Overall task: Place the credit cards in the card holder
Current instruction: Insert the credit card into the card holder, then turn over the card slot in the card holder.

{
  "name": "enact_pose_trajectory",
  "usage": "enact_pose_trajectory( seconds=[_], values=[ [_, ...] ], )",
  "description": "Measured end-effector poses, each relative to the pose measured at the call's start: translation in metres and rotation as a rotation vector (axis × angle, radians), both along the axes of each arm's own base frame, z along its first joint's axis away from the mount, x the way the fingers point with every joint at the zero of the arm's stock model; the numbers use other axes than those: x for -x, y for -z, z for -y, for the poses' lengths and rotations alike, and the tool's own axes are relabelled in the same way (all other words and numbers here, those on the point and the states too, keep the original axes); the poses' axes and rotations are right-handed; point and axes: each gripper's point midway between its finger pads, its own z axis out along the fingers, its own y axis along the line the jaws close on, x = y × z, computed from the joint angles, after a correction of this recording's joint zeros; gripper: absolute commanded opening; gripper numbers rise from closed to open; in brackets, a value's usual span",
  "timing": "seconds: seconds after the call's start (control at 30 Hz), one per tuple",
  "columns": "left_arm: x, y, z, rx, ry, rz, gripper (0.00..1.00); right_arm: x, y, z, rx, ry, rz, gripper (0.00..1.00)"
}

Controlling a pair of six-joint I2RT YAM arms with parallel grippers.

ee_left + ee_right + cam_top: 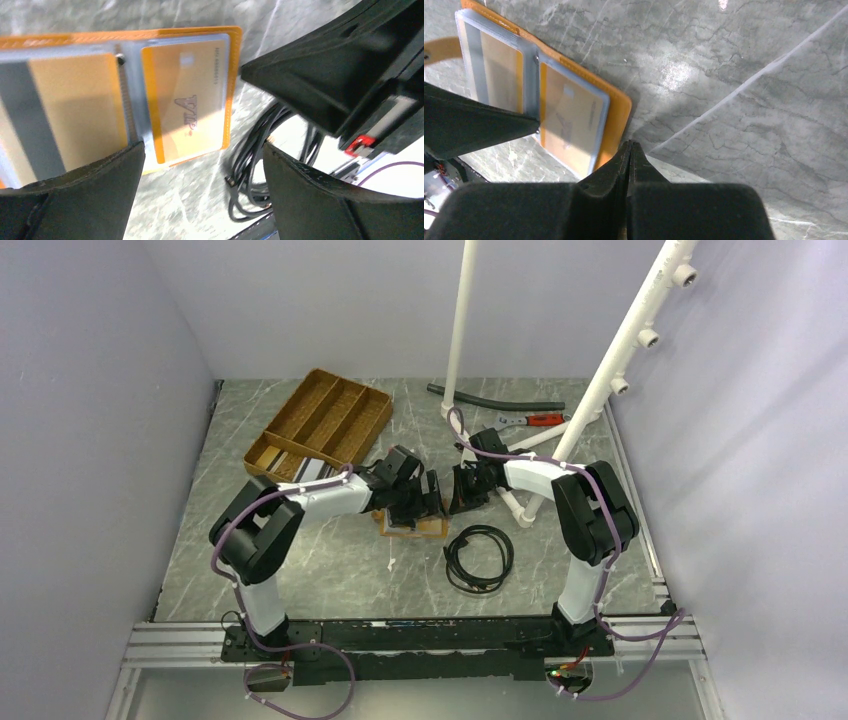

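The orange card holder (412, 526) lies open on the table under both grippers. In the left wrist view its clear pockets (135, 55) hold a gold card (187, 100) on the right and a gold card with a grey stripe (65, 110) on the left. My left gripper (202, 150) is open and empty, hovering over the holder's near edge. My right gripper (630, 145) is shut with nothing visible between its tips, right beside the holder's orange edge (616, 117). In the top view the left gripper (425, 502) and the right gripper (452, 490) nearly touch.
A brown wooden compartment tray (320, 420) stands at the back left, with something pale at its near end. A coiled black cable (480, 558) lies just right of the holder. White pipes (600, 390), a red-handled adjustable wrench and a black hose (495, 398) are at the back right.
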Motion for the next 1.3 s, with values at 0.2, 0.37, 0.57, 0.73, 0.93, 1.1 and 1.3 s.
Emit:
enact_pose_trajectory(
  seconds=[0.2,0.37,0.57,0.73,0.93,1.1,1.3],
  values=[
    [0.013,-0.014,-0.020,-0.053,-0.009,-0.012,0.54,0.001,0.000,0.000,-0.002,-0.001,-0.003,0.00],
    [0.008,-0.024,-0.023,0.000,-0.018,-0.005,0.30,0.006,-0.005,-0.003,-0.032,0.003,-0.016,0.10],
    [-0.001,-0.001,-0.029,-0.012,-0.030,-0.053,0.06,0.017,-0.019,-0.008,-0.097,0.024,-0.026,0.25],
    [-0.001,0.020,-0.036,-0.041,-0.040,-0.088,0.04,0.022,-0.029,-0.017,-0.170,0.029,-0.037,0.31],
    [-0.002,0.026,-0.037,-0.012,-0.045,-0.099,0.01,0.029,-0.029,-0.025,-0.234,0.031,-0.079,0.35],
    [-0.003,0.027,-0.036,0.023,-0.045,-0.100,0.00,0.029,-0.027,-0.031,-0.266,0.032,-0.098,0.33],
    [-0.004,0.027,-0.034,0.045,-0.048,-0.094,0.00,0.030,-0.023,-0.034,-0.277,0.028,-0.114,0.33]
  ],
)
